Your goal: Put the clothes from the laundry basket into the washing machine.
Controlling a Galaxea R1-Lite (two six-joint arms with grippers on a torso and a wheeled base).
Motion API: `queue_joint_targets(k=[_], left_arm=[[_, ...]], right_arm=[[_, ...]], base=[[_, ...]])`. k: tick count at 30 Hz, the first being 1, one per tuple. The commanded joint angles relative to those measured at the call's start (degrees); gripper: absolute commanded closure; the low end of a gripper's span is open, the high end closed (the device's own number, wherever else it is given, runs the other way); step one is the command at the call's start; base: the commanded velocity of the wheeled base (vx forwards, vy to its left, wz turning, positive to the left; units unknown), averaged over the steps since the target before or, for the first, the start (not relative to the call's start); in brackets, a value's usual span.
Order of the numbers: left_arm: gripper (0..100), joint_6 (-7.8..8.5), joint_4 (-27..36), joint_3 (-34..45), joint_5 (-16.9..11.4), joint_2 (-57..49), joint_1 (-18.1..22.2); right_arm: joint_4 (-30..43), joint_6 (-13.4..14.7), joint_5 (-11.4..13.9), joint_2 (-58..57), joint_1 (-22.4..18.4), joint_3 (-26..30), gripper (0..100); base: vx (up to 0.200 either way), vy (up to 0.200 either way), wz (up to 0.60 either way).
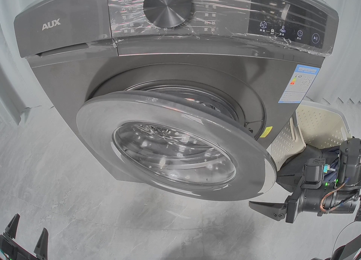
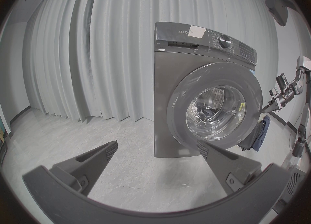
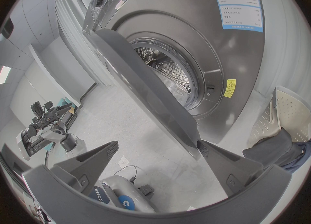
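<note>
With the washing machine (image 1: 75,65) door (image 1: 173,148) ajar and its drum (image 3: 165,69) seemingly empty, the clothes (image 1: 295,168) lay in the laundry basket (image 1: 319,125) beside it, and the left hand (image 1: 29,230) and right hand (image 3: 157,150) were both spread apart, empty, with all loading left to do.

Grey washing machine (image 1: 210,69), door (image 1: 173,148) half open; dark clothes (image 3: 275,148), maybe two, draped over white laundry basket (image 3: 291,111)

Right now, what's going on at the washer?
The door of the washing machine stands partly open. The right gripper is open beside the door's free edge, holding nothing. The left gripper is open, low on the left, away from everything. Dark clothes lie draped over the laundry basket beside the machine.
</note>
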Motion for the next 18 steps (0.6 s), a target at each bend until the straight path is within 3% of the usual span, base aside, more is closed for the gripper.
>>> queue_joint_targets(k=[1,5,11,18], left_arm=[[0,0.00,0.0,1.0,0.0,-0.8,0.0],[0,-0.09,0.0,1.0,0.0,-0.8,0.0],[0,-0.09,0.0,1.0,-0.1,-0.8,0.0],[0,-0.09,0.0,1.0,-0.1,-0.8,0.0]], right_arm=[[-0.2,0.0,-0.1,-0.3,-0.7,-1.9,0],[-0.5,-0.1,-0.4,2.5,-1.7,-4.3,0],[-0.5,-0.1,-0.3,4.9,-2.0,-5.8,0],[-0.4,-0.1,-0.2,2.9,0.6,-2.9,0]], base=[[0.000,0.000,0.00],[0.000,0.000,0.00],[-0.200,0.000,0.00],[0.000,0.000,0.00]])
